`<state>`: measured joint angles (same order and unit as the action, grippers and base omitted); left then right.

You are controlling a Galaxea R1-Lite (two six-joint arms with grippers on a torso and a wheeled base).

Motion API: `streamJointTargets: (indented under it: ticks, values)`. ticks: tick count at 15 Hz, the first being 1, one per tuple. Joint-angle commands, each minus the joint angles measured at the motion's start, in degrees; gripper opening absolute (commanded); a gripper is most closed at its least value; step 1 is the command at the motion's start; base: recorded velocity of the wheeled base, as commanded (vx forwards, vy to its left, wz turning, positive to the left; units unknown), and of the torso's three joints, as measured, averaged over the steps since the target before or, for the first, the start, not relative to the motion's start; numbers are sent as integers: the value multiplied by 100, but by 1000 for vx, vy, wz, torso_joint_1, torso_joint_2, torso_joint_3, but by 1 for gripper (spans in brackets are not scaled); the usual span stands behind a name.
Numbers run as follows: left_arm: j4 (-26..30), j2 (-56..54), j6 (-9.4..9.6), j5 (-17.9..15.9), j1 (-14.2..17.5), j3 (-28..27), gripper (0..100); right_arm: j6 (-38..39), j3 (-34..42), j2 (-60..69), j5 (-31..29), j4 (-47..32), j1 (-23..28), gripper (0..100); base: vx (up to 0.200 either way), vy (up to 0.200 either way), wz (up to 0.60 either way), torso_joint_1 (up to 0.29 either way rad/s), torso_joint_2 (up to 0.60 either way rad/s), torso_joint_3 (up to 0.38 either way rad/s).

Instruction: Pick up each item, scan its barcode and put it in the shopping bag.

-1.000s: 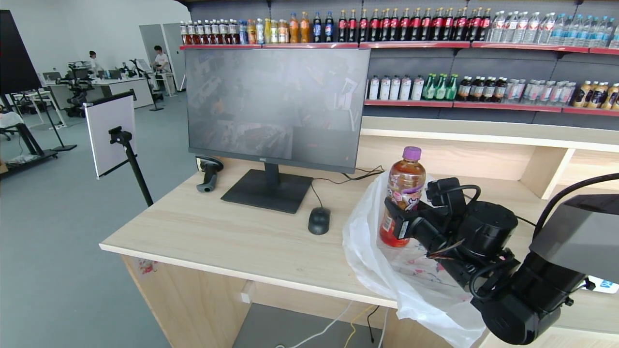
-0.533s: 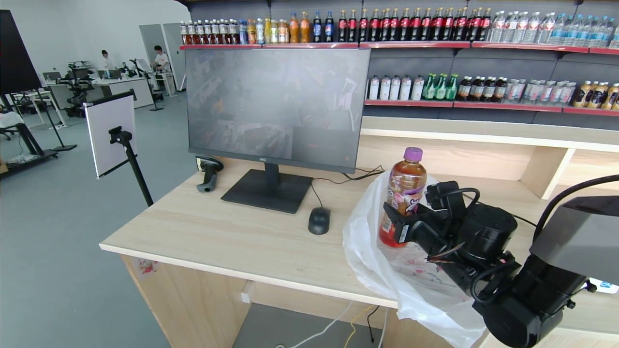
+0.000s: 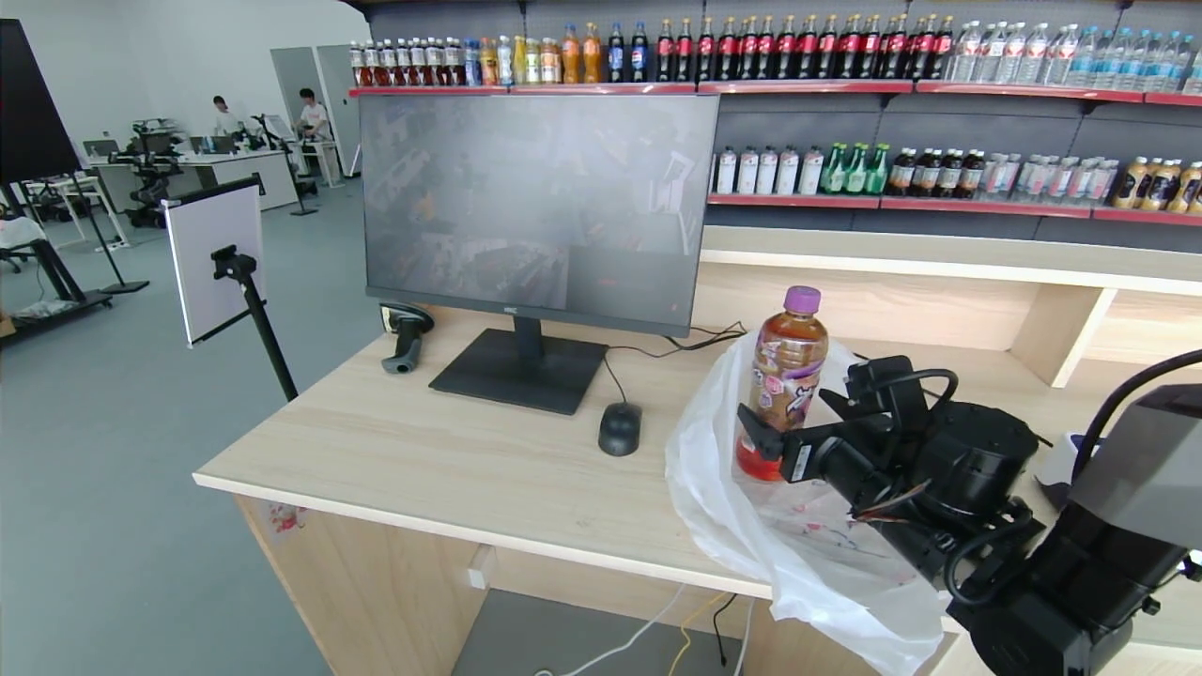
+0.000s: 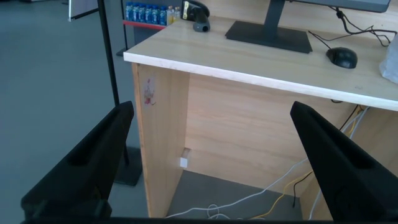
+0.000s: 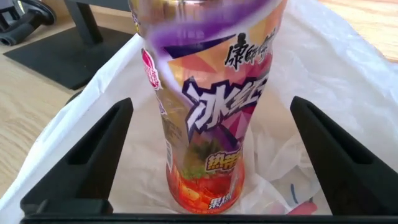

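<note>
Opened since the earlier frame, the right end effector (image 3: 762,439) stands wide open around the upright bottle (image 3: 787,371) (resting inside the shopping bag (image 3: 709,469) on the tabletop (image 3: 451,460)), so bagging appears done; next, withdraw clear without snagging the bag.
</note>
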<state>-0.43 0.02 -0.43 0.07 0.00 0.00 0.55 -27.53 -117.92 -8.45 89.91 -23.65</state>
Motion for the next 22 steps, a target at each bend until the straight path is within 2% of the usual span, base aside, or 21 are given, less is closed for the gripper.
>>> streamJointTargets:
  ticks: [1,3,6,14,22]
  values:
    - [-1,-2,-1,1,0,0,100,-2,107,269,1,9,-8,100,0,0,0,0,0,0]
    - [-1,-2,-1,1,0,0,100,-11,424,595,1,9,62,100,0,0,0,0,0,0]
    - [-1,-2,-1,1,0,0,100,-11,555,973,1,9,-105,100,0,0,0,0,0,0]
    - [-1,-2,8,1,0,0,100,86,696,1245,1,9,-149,100,-200,0,0,5,3,-1]
    - [-1,-2,16,1,0,0,100,139,687,1289,1,9,-70,100,-25,0,-600,2,-1,5]
